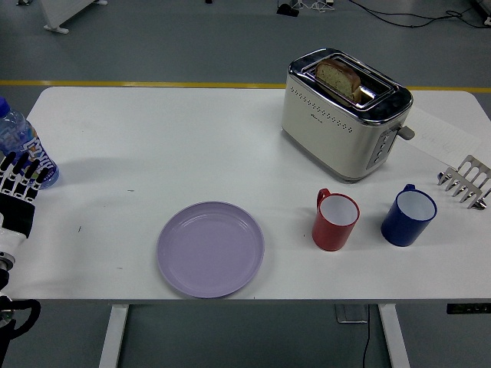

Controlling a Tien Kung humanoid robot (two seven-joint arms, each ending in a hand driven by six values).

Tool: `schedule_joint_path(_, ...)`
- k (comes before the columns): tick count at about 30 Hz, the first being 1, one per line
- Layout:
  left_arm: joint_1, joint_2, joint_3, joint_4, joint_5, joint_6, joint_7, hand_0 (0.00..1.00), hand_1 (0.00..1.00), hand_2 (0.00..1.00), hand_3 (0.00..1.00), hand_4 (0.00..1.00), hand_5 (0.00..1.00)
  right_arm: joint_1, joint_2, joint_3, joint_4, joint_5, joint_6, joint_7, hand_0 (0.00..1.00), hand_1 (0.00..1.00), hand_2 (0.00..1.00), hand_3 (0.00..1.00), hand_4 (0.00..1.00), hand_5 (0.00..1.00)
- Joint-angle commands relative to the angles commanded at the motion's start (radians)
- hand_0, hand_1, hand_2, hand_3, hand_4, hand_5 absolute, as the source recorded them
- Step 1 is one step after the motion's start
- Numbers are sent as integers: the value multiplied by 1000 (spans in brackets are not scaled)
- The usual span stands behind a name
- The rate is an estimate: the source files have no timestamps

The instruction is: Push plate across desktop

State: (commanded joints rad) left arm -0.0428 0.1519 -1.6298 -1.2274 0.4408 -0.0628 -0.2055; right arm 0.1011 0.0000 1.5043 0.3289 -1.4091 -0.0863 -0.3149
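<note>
The lavender plate [211, 248] lies flat near the front edge of the white table [192, 146], left of a red mug [335, 221] and blue mug [408, 215]. The left hand [15, 195] sits at the far left edge, fingers extended and holding nothing, beside a water bottle [21, 143], well apart from the plate.

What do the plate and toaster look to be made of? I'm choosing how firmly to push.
The plate looks like matte lilac plastic or melamine: flat even color, soft sheen, no glassy glare, though glazed ceramic isn't ruled out. The toaster appears to have a cream-painted body with polished metal trim, whose edges give bright reflections.
</note>
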Motion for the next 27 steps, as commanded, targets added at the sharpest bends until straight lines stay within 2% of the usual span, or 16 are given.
schedule_joint_path(27, -11, -1, -4, 3, 2, 1, 0, 688, 708, 682, 591, 529, 998, 15, 0, 0, -3, -14, 6, 8, 597, 585, 639, 651, 176, 671)
